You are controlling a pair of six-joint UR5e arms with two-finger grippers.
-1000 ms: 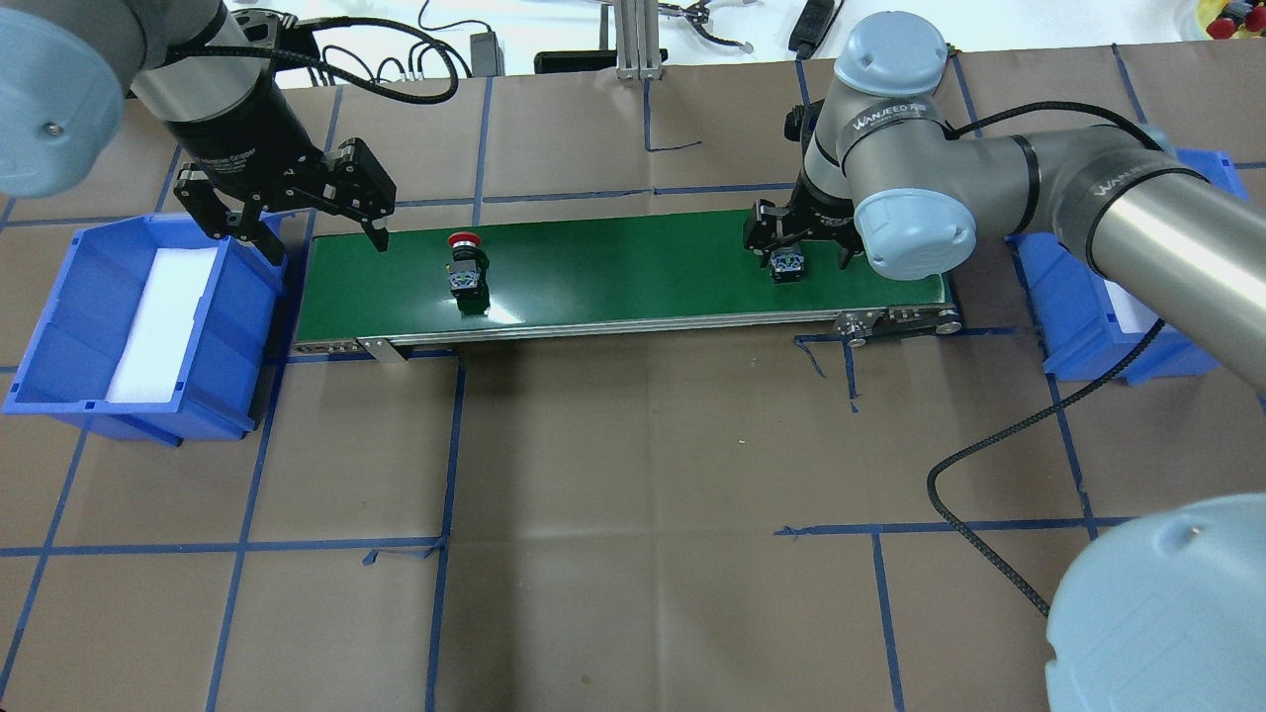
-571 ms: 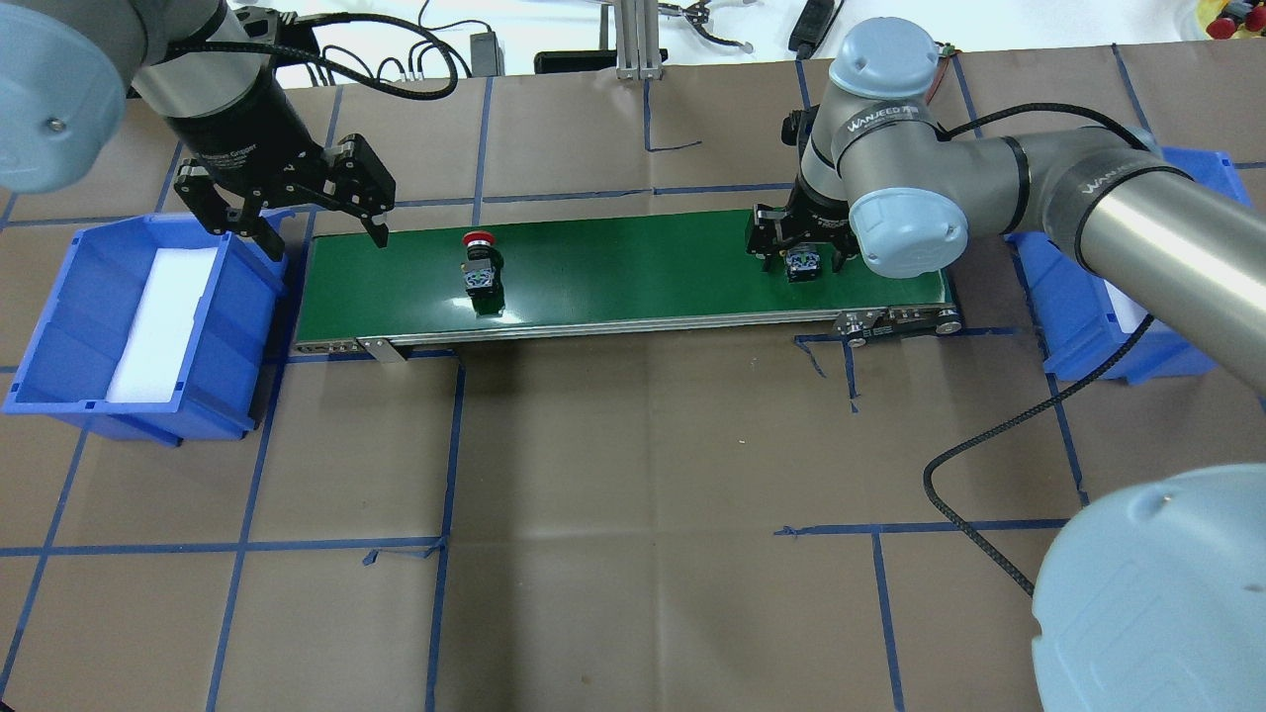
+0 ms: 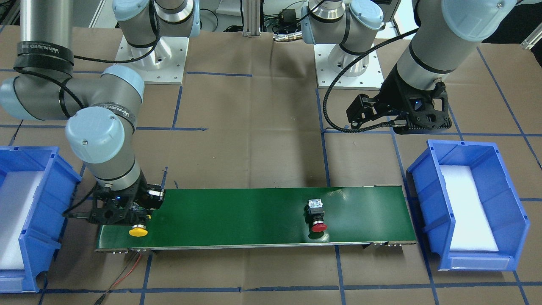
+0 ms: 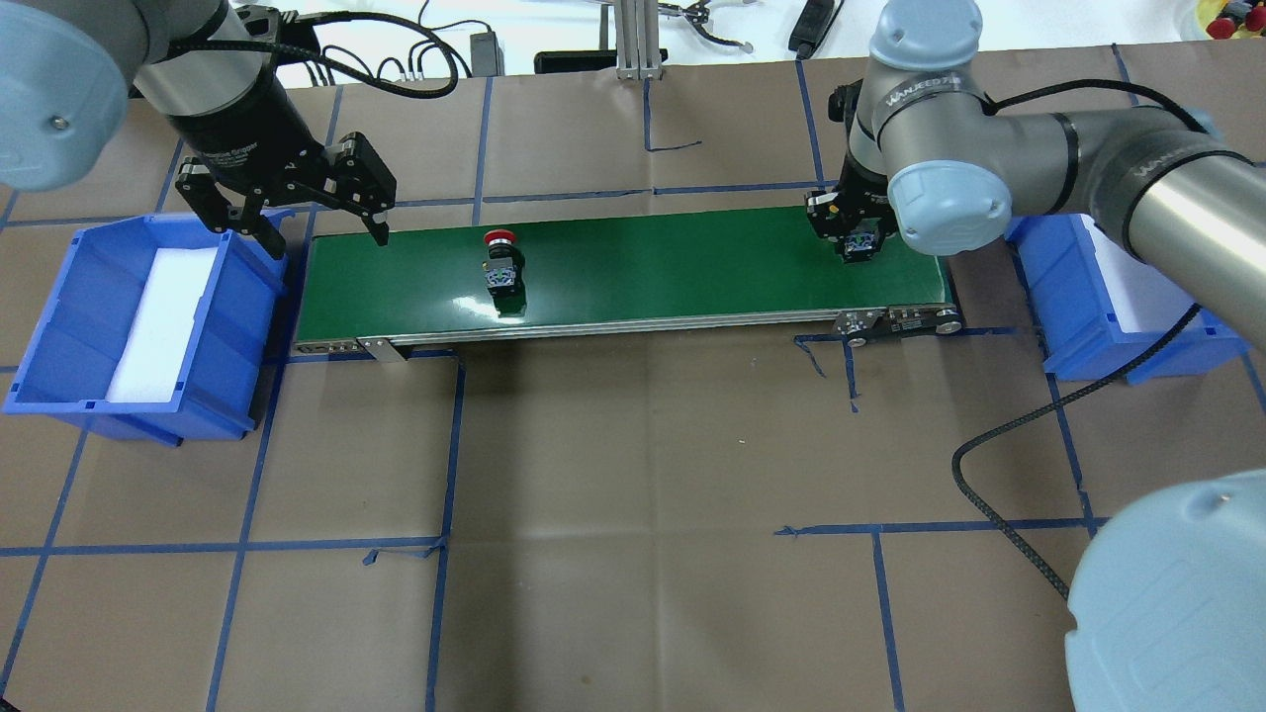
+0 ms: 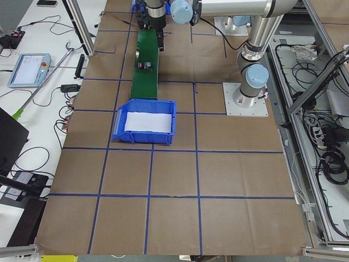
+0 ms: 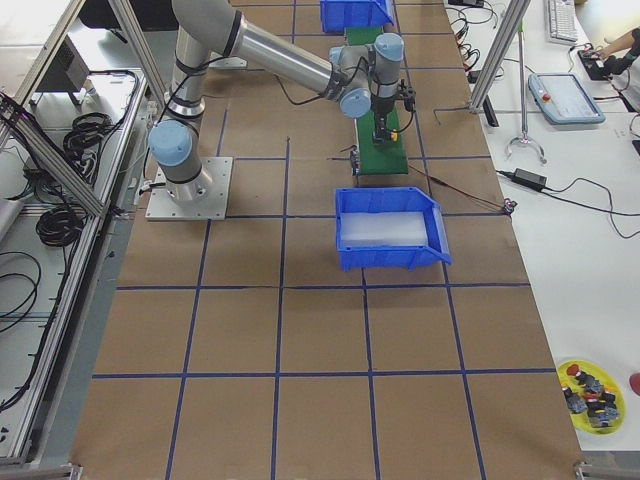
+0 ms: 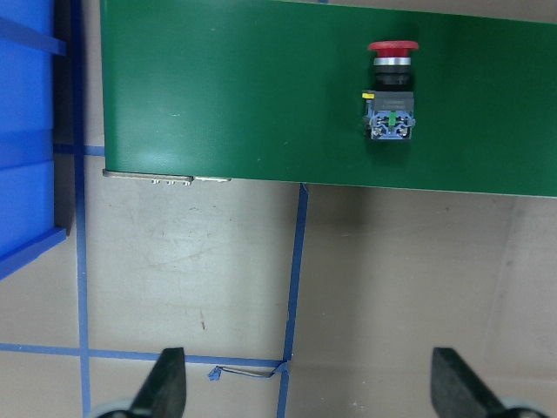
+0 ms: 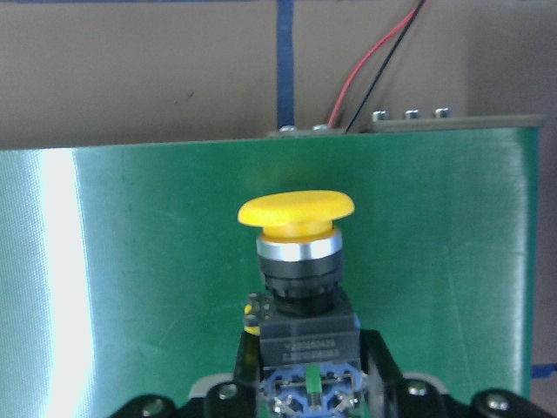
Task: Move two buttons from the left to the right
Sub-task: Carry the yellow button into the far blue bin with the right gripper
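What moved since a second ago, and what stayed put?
The red-capped push-button rode rightward along the green conveyor belt. The right gripper moved rightward and closed on the yellow-capped push-button at the belt's right end. The left gripper stayed open over the bare table beside the belt. The left blue plastic bin and right blue plastic bin did not move.

yellow button [image 8: 298, 252], red button [image 4: 502, 265], green belt [image 4: 673, 262]

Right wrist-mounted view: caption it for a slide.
Right gripper shut on the yellow button, green belt beneath.
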